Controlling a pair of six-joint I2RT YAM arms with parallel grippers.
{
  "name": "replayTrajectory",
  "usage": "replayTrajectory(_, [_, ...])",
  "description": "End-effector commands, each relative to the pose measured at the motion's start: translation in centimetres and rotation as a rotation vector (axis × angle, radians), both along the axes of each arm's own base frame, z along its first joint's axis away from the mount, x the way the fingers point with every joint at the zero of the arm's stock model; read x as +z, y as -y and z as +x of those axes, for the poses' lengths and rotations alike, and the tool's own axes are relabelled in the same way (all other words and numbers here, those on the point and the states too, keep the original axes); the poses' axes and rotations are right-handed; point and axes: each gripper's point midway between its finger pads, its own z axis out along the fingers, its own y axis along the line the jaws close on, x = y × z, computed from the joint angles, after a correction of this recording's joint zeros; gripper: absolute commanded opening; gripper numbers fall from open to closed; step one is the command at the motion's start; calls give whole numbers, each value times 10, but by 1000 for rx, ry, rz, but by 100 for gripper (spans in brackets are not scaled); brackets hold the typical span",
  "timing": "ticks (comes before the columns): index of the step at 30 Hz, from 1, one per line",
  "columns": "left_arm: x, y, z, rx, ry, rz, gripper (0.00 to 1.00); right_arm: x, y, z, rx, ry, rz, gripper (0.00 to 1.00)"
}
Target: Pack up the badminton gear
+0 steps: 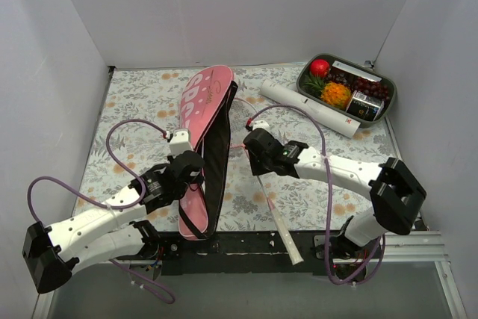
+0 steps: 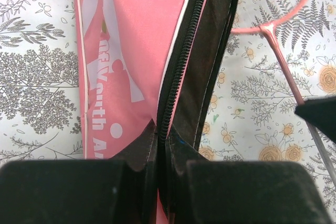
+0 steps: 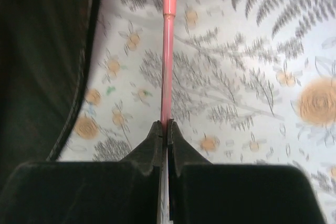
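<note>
Pink fabric with white lettering fills part of my left wrist feed. The pink racket bag [image 1: 203, 121] lies lengthwise down the middle of the floral worktop [image 1: 134, 102], with its zip open and the black lining showing along its right side. My left end effector [image 2: 161, 129] is clenched on the bag's zipped edge, pink cloth on one side of the pinch and black trim on the other. From above it sits at the bag's left side, toward the near end.

Just right of the bag, the racket [image 1: 286, 235] is held up off the worktop with its white handle pointing away from the bag toward the near edge. Its pink frame [image 2: 273, 24] runs up to the bag's black opening, but I cannot tell how much of the head is inside. My right end effector [image 3: 164, 129] is clamped on the thin pink shaft [image 3: 167, 61], a little below the point where the shaft joins the frame.

The long white tube [image 1: 310, 108] lies slanted well to the right of the bag's far end. Beyond the tube, farther right of the bag, sits the grey tray [image 1: 304, 80] of colourful fruit [image 1: 336, 93].
</note>
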Motion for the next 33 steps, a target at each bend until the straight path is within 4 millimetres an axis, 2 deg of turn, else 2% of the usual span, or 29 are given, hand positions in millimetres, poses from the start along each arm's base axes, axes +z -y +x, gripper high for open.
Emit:
replayTrajectory(1, [12,9,13,16,59,-56,0,5,27,-24,-97,6,-27,1])
replayTrajectory(7, [6,18,17,1,51,-55,0,5,51,-76,-83,11,-64,1])
replayTrajectory(13, [-2,26,20,-4,33,-49,0,21,67,-113,-119,42,-73,1])
replayTrajectory(14, [-3,26,20,-3,32,-49,0,22,75,-118,-122,42,-98,1])
replayTrajectory(16, [-5,26,20,-4,30,-50,0,28,76,-129,-134,53,-85,1])
replayTrajectory(17, [-5,27,20,-5,31,-53,0,29,85,-133,-133,55,-118,1])
replayTrajectory(28, [-12,28,17,-10,6,-53,0,60,109,-162,-192,136,-172,1])
replayTrajectory(33, [-13,28,16,-15,2,-53,0,71,93,-164,-163,145,-119,1])
